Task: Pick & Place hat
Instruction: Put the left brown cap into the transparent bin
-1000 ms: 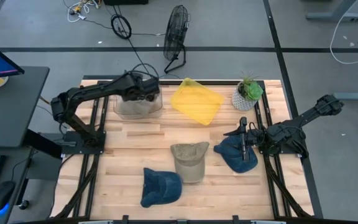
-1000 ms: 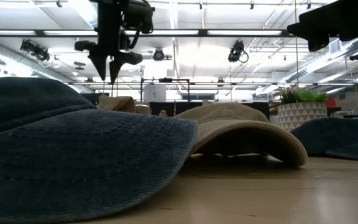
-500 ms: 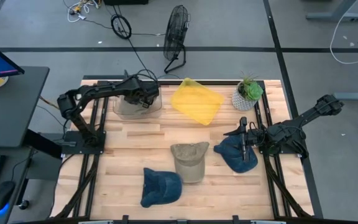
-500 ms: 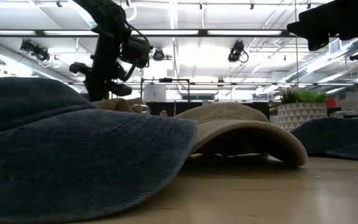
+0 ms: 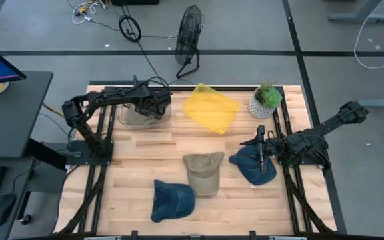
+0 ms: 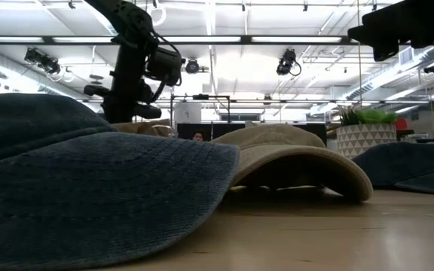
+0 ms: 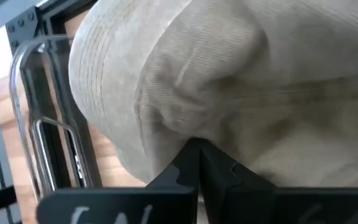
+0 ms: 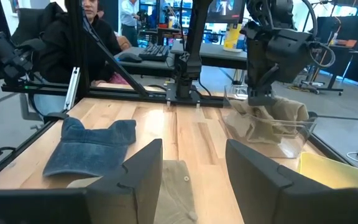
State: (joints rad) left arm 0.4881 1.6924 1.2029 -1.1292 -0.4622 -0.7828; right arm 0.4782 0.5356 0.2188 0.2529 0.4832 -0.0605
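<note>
A beige hat (image 5: 137, 115) lies crumpled in a clear bin (image 5: 127, 121) at the table's far left. My left gripper (image 5: 155, 103) reaches down into the bin and is shut on that hat. A tan hat (image 5: 203, 172) rests on its brim mid-table. One blue denim hat (image 5: 173, 200) lies near the front edge and another (image 5: 249, 167) at the right. My right gripper (image 5: 261, 151) hangs open, high above the right blue hat, touching nothing. My left gripper pinches a bunched fold of the beige hat's crown cloth (image 7: 194, 127) between its two shut fingers. The fingers come from above, pointing down into the bin. The hat still sits in the bin (image 8: 272, 121), its cloth puckered around the fingertips.
A yellow cloth-like piece (image 5: 211, 109) lies at the far middle, beside a potted plant (image 5: 265, 100) at the far right. Bare wood stretches between the bin and the tan hat. A person (image 8: 86, 37) sits beyond the table's left end.
My left gripper has gone down from above the bin into it, onto the beige hat, and its fingers, spread apart a second ago, have shut on the cloth.
</note>
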